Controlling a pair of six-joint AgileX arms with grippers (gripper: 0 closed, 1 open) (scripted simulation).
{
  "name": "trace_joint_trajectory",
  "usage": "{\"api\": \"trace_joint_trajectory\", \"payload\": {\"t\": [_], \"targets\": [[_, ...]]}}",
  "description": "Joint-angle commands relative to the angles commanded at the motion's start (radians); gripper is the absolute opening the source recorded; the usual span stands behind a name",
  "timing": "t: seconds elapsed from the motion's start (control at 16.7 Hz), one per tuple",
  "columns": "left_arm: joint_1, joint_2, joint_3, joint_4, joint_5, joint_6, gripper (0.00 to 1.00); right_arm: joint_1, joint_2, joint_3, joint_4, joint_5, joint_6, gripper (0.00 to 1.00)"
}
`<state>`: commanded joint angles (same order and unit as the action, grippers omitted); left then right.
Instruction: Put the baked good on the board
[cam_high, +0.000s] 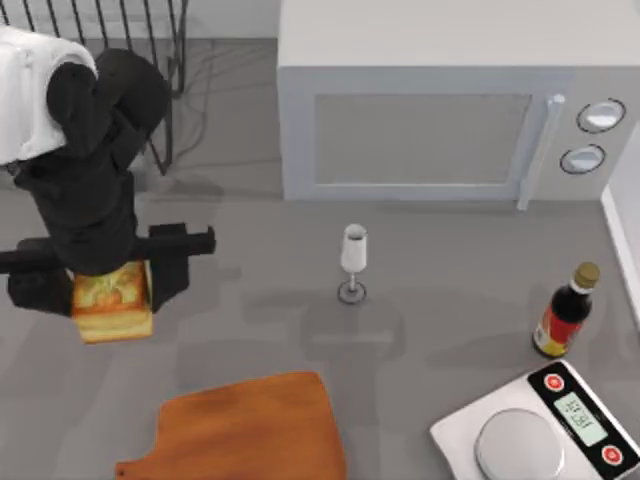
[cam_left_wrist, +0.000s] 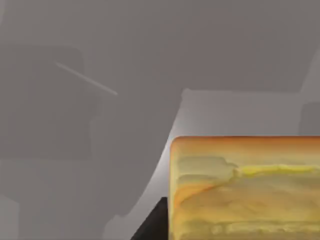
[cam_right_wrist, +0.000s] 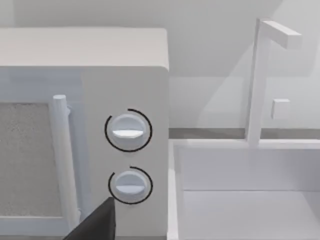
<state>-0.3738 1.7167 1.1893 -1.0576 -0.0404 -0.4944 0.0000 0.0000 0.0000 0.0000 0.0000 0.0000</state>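
Observation:
The baked good (cam_high: 112, 302), a small golden-yellow chunk with browned layered sides, sits between the black fingers of my left gripper (cam_high: 108, 290), which is shut on it at the table's left side. In the left wrist view the baked good (cam_left_wrist: 245, 187) looms close over the grey tabletop, with one dark finger (cam_left_wrist: 152, 225) beside it. The board (cam_high: 245, 430), flat orange-brown wood with a short handle stub, lies at the front of the table, below and to the right of the held pastry. A dark part of my right gripper (cam_right_wrist: 95, 222) shows in the right wrist view, facing the microwave knobs.
A white microwave (cam_high: 440, 120) fills the back of the table. A small stemmed glass (cam_high: 353, 262) stands mid-table. A dark sauce bottle (cam_high: 565, 310) and a white digital scale (cam_high: 545, 430) occupy the right front. A black wire rack (cam_high: 130, 40) stands at the back left.

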Motion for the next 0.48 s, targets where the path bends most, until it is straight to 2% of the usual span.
{"api": "trace_joint_trajectory", "payload": {"t": [0.48], "targets": [[-0.254,0.018,-0.147,-0.039,0.053,-1.066,0.00,0.000,0.000,0.000,0.000,0.000,0.000,1.00]]}}
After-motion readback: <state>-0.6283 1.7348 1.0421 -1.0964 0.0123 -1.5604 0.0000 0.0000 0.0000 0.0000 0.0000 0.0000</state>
